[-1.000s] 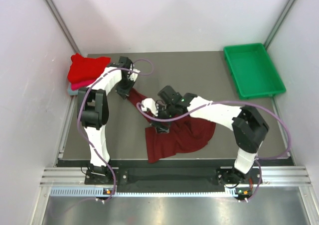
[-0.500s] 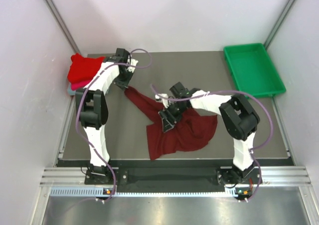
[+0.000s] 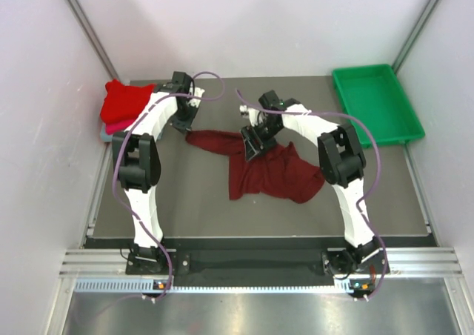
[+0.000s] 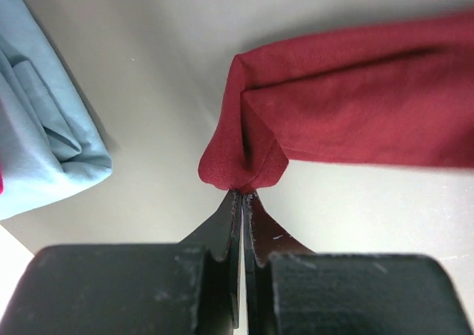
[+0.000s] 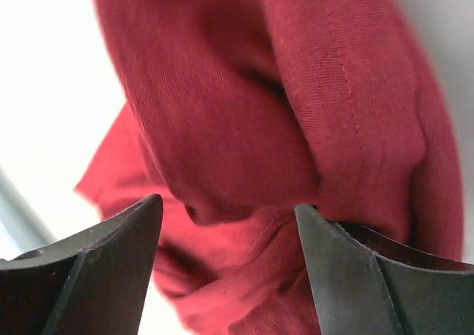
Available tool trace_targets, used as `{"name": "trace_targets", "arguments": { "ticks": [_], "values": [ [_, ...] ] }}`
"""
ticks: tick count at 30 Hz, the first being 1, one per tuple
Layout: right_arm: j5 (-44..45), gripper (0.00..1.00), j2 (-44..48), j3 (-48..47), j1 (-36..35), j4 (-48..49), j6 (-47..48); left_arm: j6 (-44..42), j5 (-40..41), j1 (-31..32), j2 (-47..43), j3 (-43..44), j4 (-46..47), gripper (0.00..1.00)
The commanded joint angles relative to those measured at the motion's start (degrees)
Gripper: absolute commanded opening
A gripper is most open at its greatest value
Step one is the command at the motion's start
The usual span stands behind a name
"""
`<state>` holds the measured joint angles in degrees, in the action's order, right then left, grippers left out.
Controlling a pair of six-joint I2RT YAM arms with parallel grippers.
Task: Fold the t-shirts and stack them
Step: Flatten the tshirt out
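While the left gripper point(image 3: 184, 126) holds its jaws closed on one corner of the dark maroon short-sleeved cloth t-shirt point(image 3: 274, 176), the garment lies crumpled at the centre of the dark grey surface point(image 3: 185, 201). A narrow band of cloth stretches from that corner toward the right of the top view. The left wrist view confirms the pinch: the maroon corner point(image 4: 244, 168) sits directly at the closed tips of the left gripper point(image 4: 242, 194).

The right gripper point(image 3: 250, 144) sits at the upper edge of the shirt body. Its jaws are spread wide, and in the right wrist view a bunched fold of maroon cloth point(image 5: 296, 127) lies between them.

At the upper left edge of the surface rests a folded stack:
- bright red t-shirt point(image 3: 126, 101) on top
- pink t-shirt point(image 3: 115, 127) beneath
- grey-blue t-shirt point(image 3: 104, 133) lowest

A green rectangular plastic tray point(image 3: 374, 101) occupies the upper right.
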<state>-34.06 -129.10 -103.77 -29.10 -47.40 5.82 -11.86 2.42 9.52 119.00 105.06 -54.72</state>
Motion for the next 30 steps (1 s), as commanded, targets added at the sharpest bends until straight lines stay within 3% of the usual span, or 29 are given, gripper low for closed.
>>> {"name": "trace_targets", "arguments": {
  "ticks": [1,8,11,15,19,24,30],
  "values": [
    [24.9,0.75,-5.4,-6.9,2.6,9.4,7.4,0.8,-0.1,-0.2,-2.2,-0.3,-0.5,0.00],
    [29.3,0.75,-1.3,-7.3,1.3,12.7,11.5,1.2,0.9,-0.1,-2.4,0.1,-0.2,0.00],
    [29.3,0.75,7.7,0.4,0.8,17.4,13.3,1.2,1.0,-0.2,-2.4,0.4,0.0,0.00],
    [29.9,0.74,22.6,18.1,-3.1,26.5,21.5,1.5,0.2,-0.1,-1.7,1.8,0.0,0.00],
    [27.8,0.73,34.1,26.5,-7.4,27.7,24.7,2.0,-0.4,-0.1,-1.2,2.7,-0.1,0.00],
    [26.2,0.71,36.6,30.0,-13.8,28.1,25.6,2.1,-1.4,-0.1,-2.7,0.5,1.4,0.00],
    [24.4,0.66,29.4,27.3,-19.2,28.6,23.5,2.3,-1.4,-0.2,-5.6,-3.9,3.5,0.00]
  ]
}}
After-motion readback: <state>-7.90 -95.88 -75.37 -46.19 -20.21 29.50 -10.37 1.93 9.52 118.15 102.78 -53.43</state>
